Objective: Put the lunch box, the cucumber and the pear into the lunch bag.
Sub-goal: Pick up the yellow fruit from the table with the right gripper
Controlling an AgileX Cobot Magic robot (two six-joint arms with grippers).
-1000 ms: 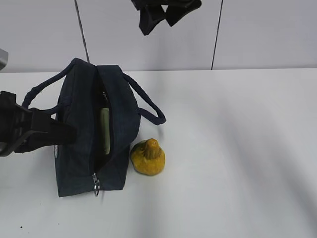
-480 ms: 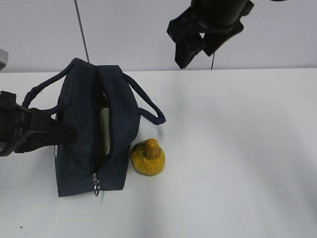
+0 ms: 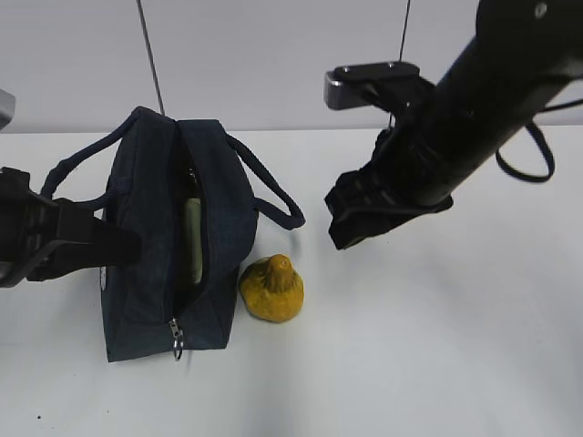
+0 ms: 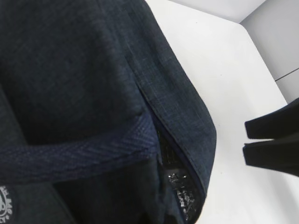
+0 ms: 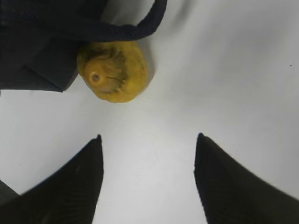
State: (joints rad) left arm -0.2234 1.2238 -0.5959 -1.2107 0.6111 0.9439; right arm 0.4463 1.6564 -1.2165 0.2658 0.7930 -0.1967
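The navy lunch bag [image 3: 146, 282] stands on the left of the white table with its top zipper open. The lunch box's pale green lid [image 3: 193, 238] shows inside it. The yellow-orange pear [image 3: 271, 289] sits on the table against the bag's right side; in the right wrist view the pear [image 5: 114, 70] lies ahead of the jaws. My right gripper [image 3: 351, 223] hangs open and empty above the table, up and to the right of the pear [image 5: 148, 137]. My left gripper [image 3: 135, 248] is at the bag's left wall and looks shut on the fabric [image 4: 70, 70]. The cucumber is out of view.
The bag's right handle [image 3: 278, 196] droops toward the pear. The metal zipper pull [image 3: 176, 339] hangs at the bag's near end. Silvery lining [image 4: 182, 196] shows in the opening. Bare white table [image 3: 437, 346] spreads to the right and front.
My right arm has come down from the top of the view and to the right, to well above the table, up and to the right of the pear. The bag, the pear and the left gripper have not moved.
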